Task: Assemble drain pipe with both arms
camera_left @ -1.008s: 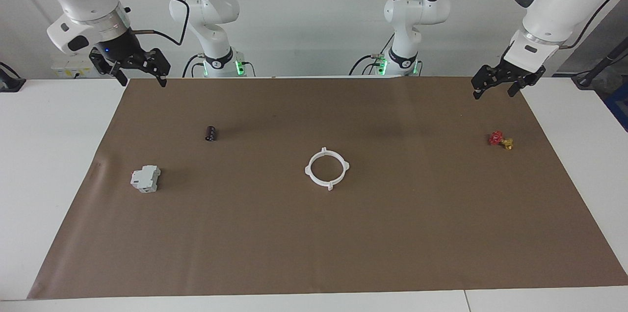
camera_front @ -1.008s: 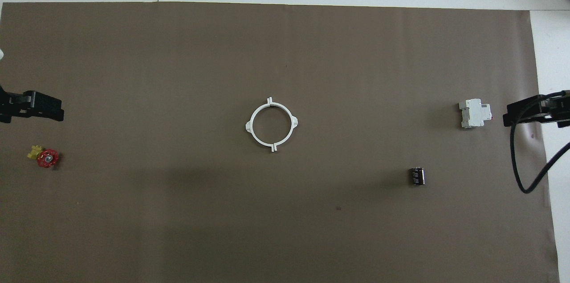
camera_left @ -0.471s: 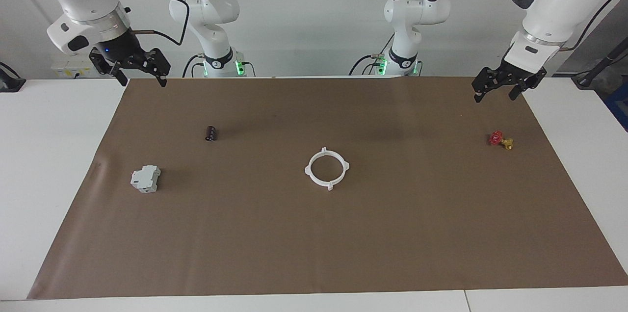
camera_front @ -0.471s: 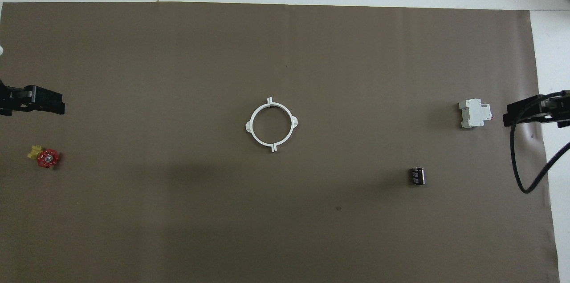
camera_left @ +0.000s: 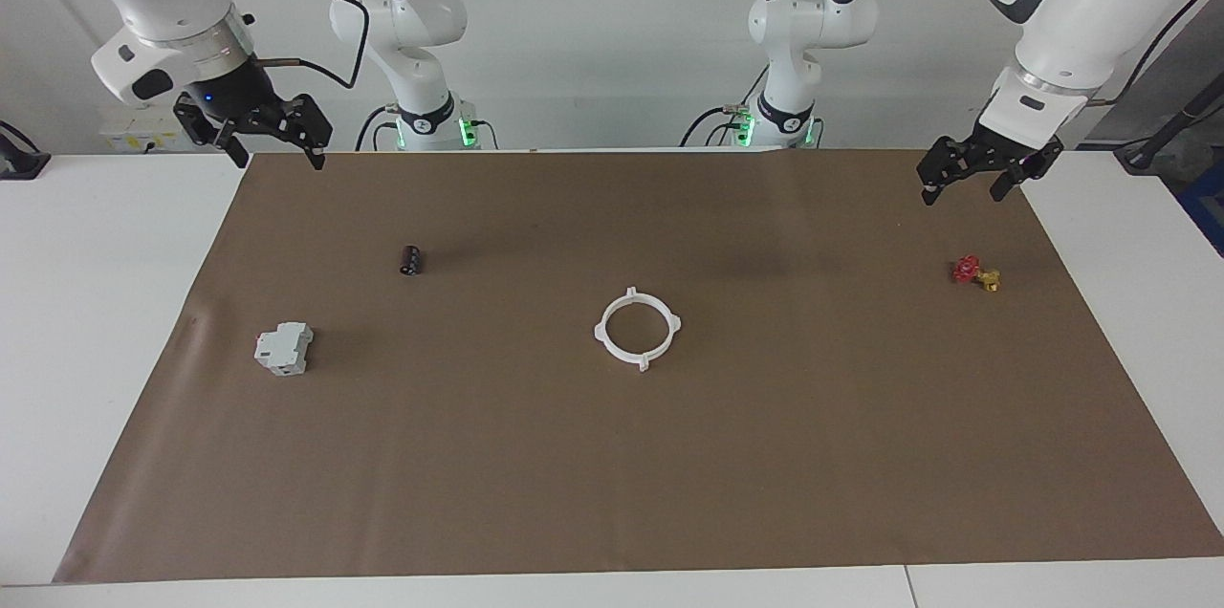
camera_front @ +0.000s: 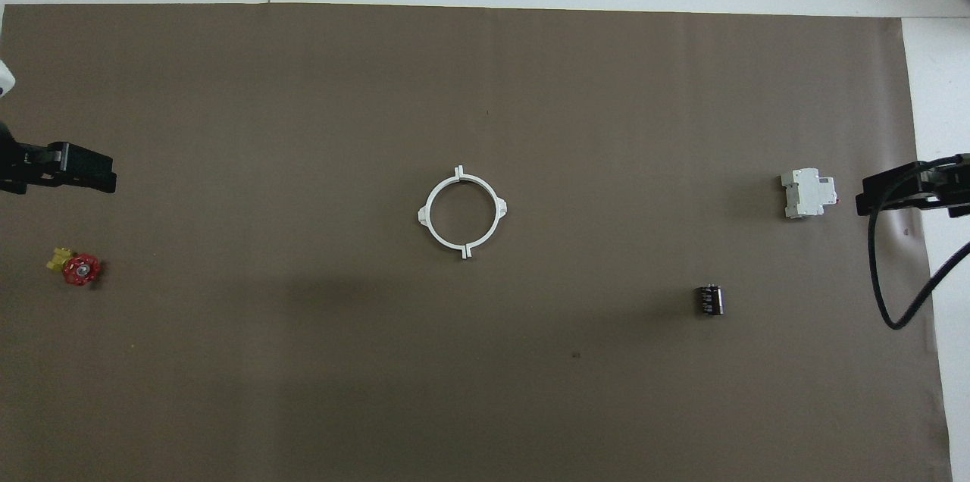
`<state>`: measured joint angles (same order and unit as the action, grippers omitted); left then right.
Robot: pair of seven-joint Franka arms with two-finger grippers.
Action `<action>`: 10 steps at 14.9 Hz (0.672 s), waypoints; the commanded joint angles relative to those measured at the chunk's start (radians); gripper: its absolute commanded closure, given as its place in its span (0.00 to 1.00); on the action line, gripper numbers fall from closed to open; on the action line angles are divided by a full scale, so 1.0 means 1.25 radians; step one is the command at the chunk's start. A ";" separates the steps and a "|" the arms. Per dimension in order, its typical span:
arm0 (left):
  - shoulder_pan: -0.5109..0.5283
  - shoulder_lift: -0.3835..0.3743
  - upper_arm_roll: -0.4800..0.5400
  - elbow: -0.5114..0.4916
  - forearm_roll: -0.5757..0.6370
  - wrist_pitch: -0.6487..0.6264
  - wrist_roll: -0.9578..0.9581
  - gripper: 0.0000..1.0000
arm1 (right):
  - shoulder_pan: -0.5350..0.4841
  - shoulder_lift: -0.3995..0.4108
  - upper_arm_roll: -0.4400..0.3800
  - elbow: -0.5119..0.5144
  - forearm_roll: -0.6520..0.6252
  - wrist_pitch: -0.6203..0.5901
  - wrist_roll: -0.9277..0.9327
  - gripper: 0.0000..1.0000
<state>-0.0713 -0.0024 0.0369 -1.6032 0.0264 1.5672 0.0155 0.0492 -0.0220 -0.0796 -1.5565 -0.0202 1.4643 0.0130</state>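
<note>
- The ring (camera_left: 637, 329), two white half-rings joined into a full circle with tabs, lies flat at the middle of the brown mat (camera_left: 765, 474), touched by nothing.
- A black cylinder (camera_left: 411, 259) lies nearer the robots, toward the right arm's end; a grey-white block (camera_left: 284, 348) sits near that end's mat edge.
- A red-and-yellow valve (camera_left: 975, 273) sits toward the left arm's end.
- The left gripper (camera_left: 964, 187) hangs released and empty over the middle of the mat's left end, near the valve.
- The right gripper (camera_left: 273, 152) hangs released and empty over the middle of the mat's right end.
- The mat covers most of a white table (camera_left: 96, 302); a plain white wall (camera_left: 612, 34) rises past the arm bases.
</note>
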 commanded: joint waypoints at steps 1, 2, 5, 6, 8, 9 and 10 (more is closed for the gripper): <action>-0.007 0.011 -0.001 0.063 -0.012 -0.083 0.010 0.00 | -0.006 -0.005 0.002 -0.004 0.014 -0.002 0.001 0.00; -0.007 0.004 -0.002 0.065 -0.014 -0.078 0.010 0.00 | -0.006 -0.005 0.002 -0.004 0.014 -0.002 0.001 0.00; -0.006 -0.002 -0.010 0.057 -0.015 -0.072 0.010 0.00 | -0.007 -0.005 0.002 -0.004 0.014 -0.001 0.001 0.00; -0.006 -0.002 -0.011 0.057 -0.016 -0.072 0.010 0.00 | -0.006 -0.005 0.002 -0.004 0.014 -0.002 0.001 0.00; -0.007 -0.001 -0.014 0.058 -0.016 -0.074 0.010 0.00 | -0.006 -0.005 0.002 -0.004 0.014 -0.002 0.001 0.00; -0.006 -0.002 -0.018 0.057 -0.016 -0.074 0.010 0.00 | -0.006 -0.005 0.002 -0.004 0.014 -0.002 0.001 0.00; -0.006 -0.003 -0.018 0.055 -0.016 -0.074 0.010 0.00 | -0.007 -0.005 0.002 -0.004 0.014 -0.002 0.001 0.00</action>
<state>-0.0733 -0.0048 0.0114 -1.5439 0.0228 1.4962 0.0158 0.0492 -0.0220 -0.0796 -1.5566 -0.0202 1.4643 0.0130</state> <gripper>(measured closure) 0.000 0.000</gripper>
